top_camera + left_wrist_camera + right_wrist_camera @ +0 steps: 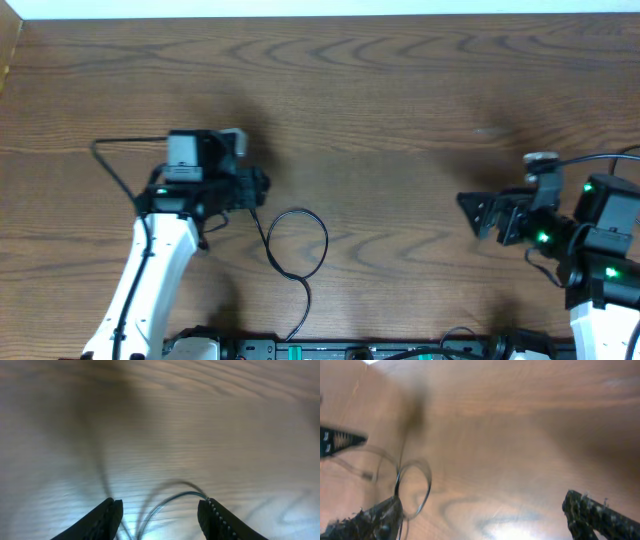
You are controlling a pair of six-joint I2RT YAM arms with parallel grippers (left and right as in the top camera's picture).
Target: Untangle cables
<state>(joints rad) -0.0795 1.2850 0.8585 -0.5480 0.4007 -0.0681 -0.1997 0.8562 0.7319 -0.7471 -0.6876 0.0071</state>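
- Cable (326,243), black: I see it lying in a loose loop on the desk (420,100), one end running up to the left tool (262,188).
- I read the left tool as partly spread; the cable arcs between its fingers (107,516), unpinched.
- I read the right tool (468,214) as spread wide, holding nothing, well apart from the loop.

We find the desk (400,80) bare across its far half and in the wide stretch between the black cable (326,240) loop beside the left gripper (262,188) and the right gripper (468,215), so only that loop and those grippers block a pass.
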